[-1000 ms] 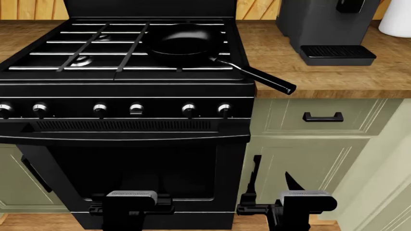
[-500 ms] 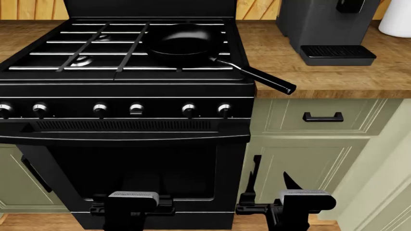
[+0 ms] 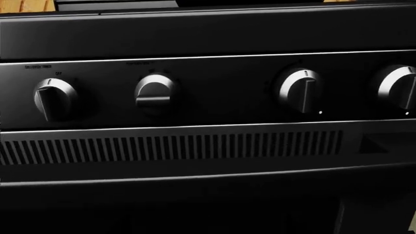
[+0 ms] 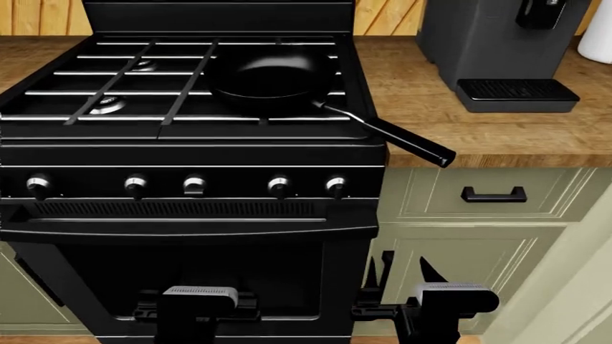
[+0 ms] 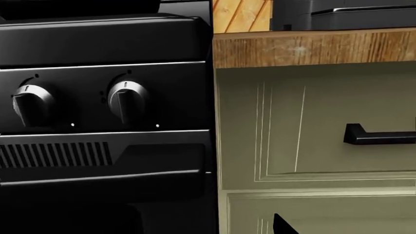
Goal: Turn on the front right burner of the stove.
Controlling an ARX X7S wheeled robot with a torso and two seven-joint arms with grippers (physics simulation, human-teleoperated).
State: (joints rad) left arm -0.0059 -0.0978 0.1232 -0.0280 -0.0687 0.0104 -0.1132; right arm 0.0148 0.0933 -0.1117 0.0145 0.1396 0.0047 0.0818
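Observation:
The glossy black stove (image 4: 191, 154) fills the left and middle of the head view, with grate bars on top and a row of silver-tipped knobs along its front. The rightmost knob (image 4: 336, 185) also shows in the right wrist view (image 5: 128, 99). A black frying pan (image 4: 268, 75) sits on the front right burner, its handle sticking out to the right. My left gripper (image 4: 197, 292) is low in front of the oven door; its fingers are lost against the black. My right gripper (image 4: 405, 269) is open and empty, low before the cabinet, right of the oven door.
A grey coffee machine (image 4: 497, 43) stands on the wooden counter (image 4: 478, 122) right of the stove. Below the counter are pale green cabinets with a black drawer handle (image 4: 494, 194). The left wrist view shows several knobs (image 3: 300, 90) above the vent strip (image 3: 169, 146).
The head view has shifted: the stove, knobs and counter now sit lower in the frame. Both grippers stay at about the same place at the bottom.

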